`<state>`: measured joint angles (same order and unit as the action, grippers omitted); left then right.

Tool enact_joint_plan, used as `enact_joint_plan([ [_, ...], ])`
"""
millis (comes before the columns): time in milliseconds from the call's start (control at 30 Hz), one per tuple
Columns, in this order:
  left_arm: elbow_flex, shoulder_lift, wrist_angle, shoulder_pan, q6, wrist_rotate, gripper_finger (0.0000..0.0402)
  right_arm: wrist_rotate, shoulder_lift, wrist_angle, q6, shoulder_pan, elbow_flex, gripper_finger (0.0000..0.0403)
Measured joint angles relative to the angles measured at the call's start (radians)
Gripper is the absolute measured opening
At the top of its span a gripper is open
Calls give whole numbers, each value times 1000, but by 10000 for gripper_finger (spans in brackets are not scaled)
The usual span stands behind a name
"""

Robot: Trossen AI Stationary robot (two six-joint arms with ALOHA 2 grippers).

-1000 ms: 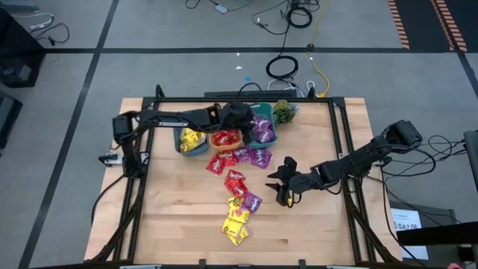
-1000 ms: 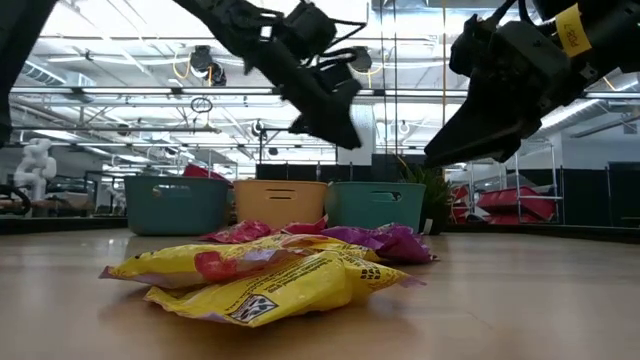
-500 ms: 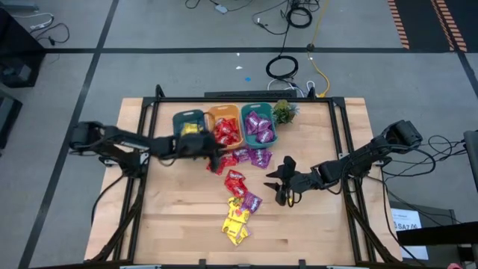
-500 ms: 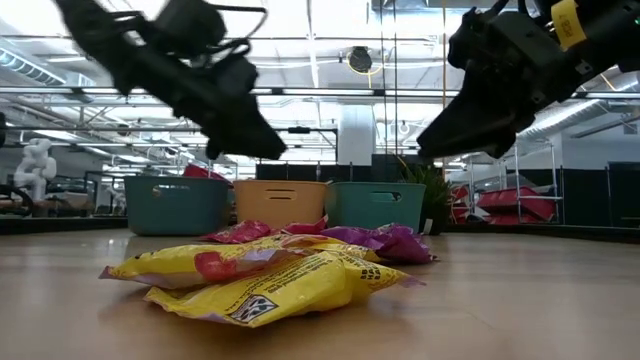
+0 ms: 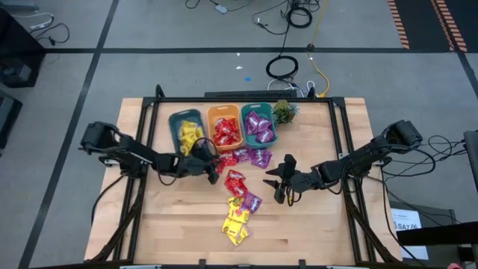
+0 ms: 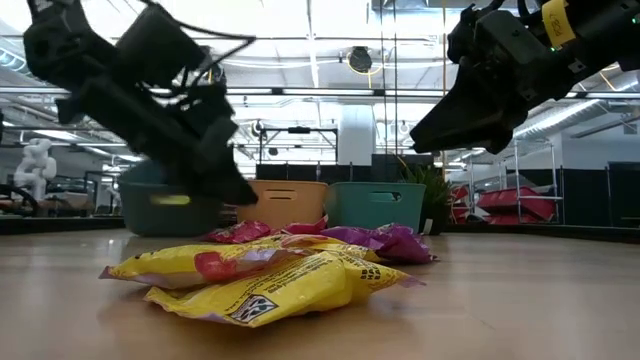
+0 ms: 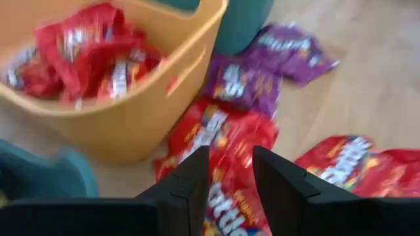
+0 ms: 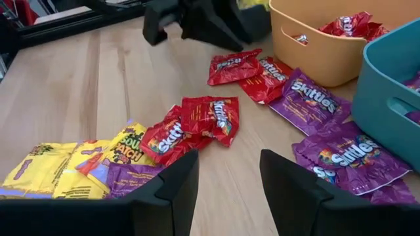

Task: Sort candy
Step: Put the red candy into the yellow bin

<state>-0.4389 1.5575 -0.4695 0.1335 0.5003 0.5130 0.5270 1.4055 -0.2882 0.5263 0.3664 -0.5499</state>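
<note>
Loose candy packets lie on the table: red (image 5: pixel 235 181) and purple (image 5: pixel 252 157) ones in front of the bins, yellow ones (image 5: pixel 234 226) nearer the near edge. Yellow candy sits in the left teal bin (image 5: pixel 176 119), red in the orange bin (image 5: pixel 213 114), purple in the right teal bin (image 5: pixel 273 138). My left gripper (image 5: pixel 213 168) is open, low over a red packet (image 7: pixel 223 141) just in front of the orange bin; whether it touches the packet I cannot tell. My right gripper (image 5: pixel 280 188) is open and hovers right of the loose candy.
A small green plant (image 5: pixel 284 112) stands right of the bins at the far edge. A black frame (image 5: pixel 346 149) runs around the table. Bare wood lies at the near left (image 5: pixel 179 217) and near right of the candy pile.
My left gripper has swung from above the bins back toward the table's near edge and come down low over the red packets in front of the orange bin. My right gripper has stayed nearly where it was. No candy on the table has visibly moved.
</note>
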Motion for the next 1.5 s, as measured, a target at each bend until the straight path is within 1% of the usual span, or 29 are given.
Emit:
enact_joint_plan([
  [133, 0, 95, -22, -1, 92, 8, 128, 0, 0, 0, -10, 0, 0, 153],
  [267, -1, 143, -70, 0, 104, 14, 128, -2, 0, 0, -11, 0, 0, 153],
  [733, -1, 148, -70, 0, 95, -8, 125, -3, 0, 0, -11, 0, 0, 153],
  [833, -1, 148, -59, 0, 101, -16, 96, -3, 0, 0, -11, 0, 0, 153],
  [933, -2, 147, -56, -1, 101, -41, 33, -4, 0, 0, -11, 0, 0, 153],
  [967, -2, 147, -56, 0, 101, -45, 18, -4, 0, 0, -11, 0, 0, 153],
  [1000, -2, 147, -56, 0, 100, -47, 11, -4, 0, 0, -11, 0, 0, 153],
  [1133, 0, 124, -40, -1, 96, -66, 6, -4, 0, 0, -11, 0, 0, 153],
  [1367, 1, 17, -25, 0, 61, -100, 3, -4, 0, 0, -11, 0, 0, 153],
  [1500, 1, -40, 23, 0, 60, -126, 2, -4, 0, 1, -11, 0, 0, 153],
])
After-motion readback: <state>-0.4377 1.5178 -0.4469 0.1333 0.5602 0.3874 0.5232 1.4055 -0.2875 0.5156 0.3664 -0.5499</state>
